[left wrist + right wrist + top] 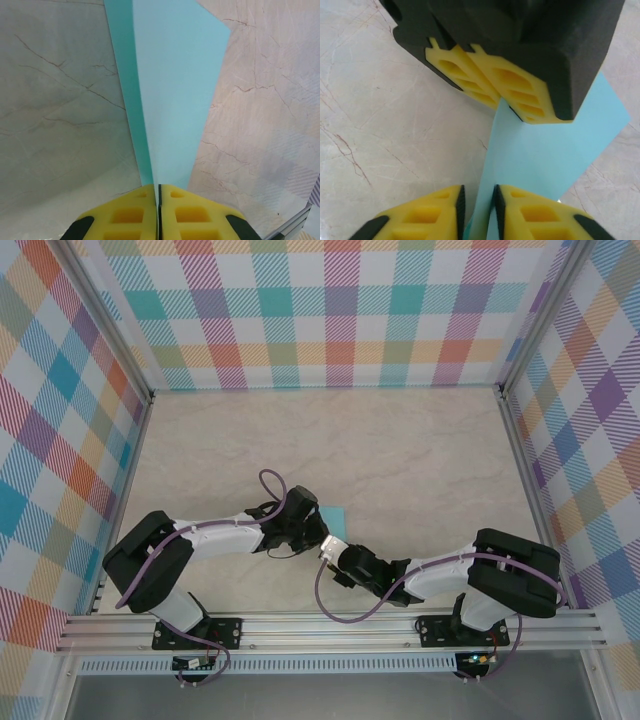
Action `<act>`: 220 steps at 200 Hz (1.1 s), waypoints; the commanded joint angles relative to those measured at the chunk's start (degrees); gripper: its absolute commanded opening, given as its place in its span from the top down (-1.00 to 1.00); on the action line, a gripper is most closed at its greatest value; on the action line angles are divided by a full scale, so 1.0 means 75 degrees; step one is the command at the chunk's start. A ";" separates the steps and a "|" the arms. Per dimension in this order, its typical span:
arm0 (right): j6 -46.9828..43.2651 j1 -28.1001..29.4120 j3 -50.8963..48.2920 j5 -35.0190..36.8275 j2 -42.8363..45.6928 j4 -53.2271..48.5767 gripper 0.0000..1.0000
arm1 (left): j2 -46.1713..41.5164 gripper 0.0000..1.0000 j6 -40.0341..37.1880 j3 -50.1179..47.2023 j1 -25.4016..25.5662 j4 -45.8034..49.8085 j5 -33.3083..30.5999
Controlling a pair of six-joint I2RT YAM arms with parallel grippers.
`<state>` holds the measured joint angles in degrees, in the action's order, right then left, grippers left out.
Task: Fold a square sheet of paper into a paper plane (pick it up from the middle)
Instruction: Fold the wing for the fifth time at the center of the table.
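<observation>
The light-teal paper (170, 100) is folded into a narrow creased shape and held up off the table. My left gripper (159, 192) is shut on its lower end. In the right wrist view the paper (555, 150) runs from the left gripper (506, 104) down between the fingers of my right gripper (477, 200). Those jaws stand a little apart, and the sheet lies against the right pad with a gap on the left. From above, a small corner of the paper (335, 518) shows between the left gripper (312, 527) and the right gripper (332, 552), which meet near the table's front middle.
The marble-patterned tabletop (400, 450) is bare behind the arms. Plaid walls (330, 310) close off the back and both sides. A metal rail (330, 625) runs along the near edge by the arm bases.
</observation>
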<state>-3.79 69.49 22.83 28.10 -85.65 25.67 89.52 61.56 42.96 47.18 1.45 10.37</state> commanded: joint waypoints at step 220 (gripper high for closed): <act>0.0561 0.0009 -0.0163 0.0259 0.0134 0.0286 0.45 | 0.0036 0.81 0.0127 0.0134 0.0079 0.0182 0.0117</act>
<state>-0.62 69.49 22.06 28.97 -83.96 27.53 89.52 62.13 43.00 47.29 1.80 10.44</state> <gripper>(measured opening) 0.291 0.096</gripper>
